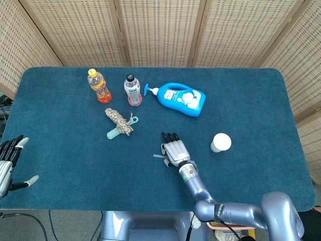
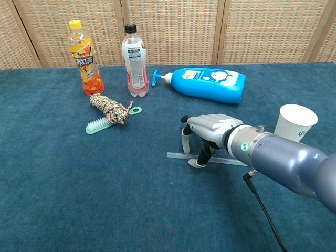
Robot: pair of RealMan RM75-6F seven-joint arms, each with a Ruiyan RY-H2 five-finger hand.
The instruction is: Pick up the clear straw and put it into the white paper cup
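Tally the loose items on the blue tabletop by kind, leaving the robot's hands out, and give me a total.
Upright drink bottles: 2, an orange bottle and a clear pink-label bottle
Lying pump bottle: 1, the blue pump bottle
Cups: 1, the white paper cup
Straws: 1, the clear straw
Rope bundles: 1, the rope
Brushes: 1, the mint brush
Total: 7

The right hand (image 2: 207, 137) has a silver-grey shell over its back, dark fingers and pale fingertips. Its wrist is a smooth metallic blue-grey cylinder with a small green dot, a stud on top and a thin black cable trailing beneath. The left hand (image 1: 8, 163) is black with white fingertips.
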